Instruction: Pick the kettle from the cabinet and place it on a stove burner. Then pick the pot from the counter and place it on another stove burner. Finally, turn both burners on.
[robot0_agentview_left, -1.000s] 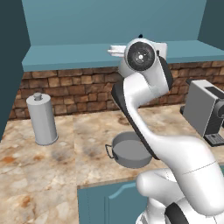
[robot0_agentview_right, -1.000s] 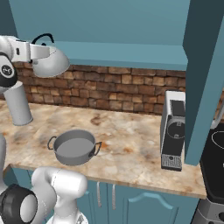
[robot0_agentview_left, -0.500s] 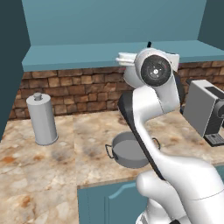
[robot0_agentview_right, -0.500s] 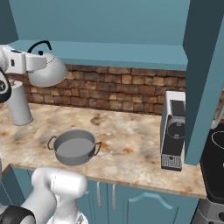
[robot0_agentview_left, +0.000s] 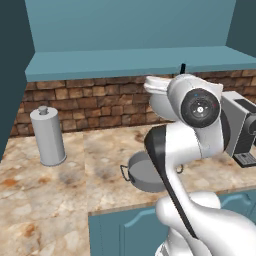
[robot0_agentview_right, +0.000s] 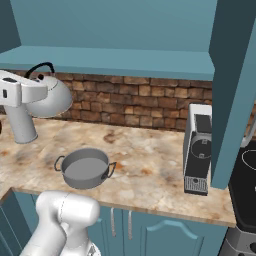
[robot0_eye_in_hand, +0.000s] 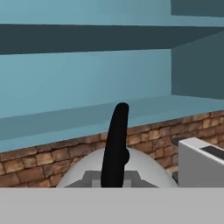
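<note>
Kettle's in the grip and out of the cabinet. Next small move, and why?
Probably carry it right, toward the cooktop. The gripper is shut on the kettle by its black handle, and the kettle hangs in the air above the counter, below the cabinet shelf. The coffee machine stands in between, so keep the height.

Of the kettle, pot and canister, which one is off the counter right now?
The kettle: it hangs in the air, carried by the hand by its black handle. The grey pot and the tall canister both sit on the counter.
</note>
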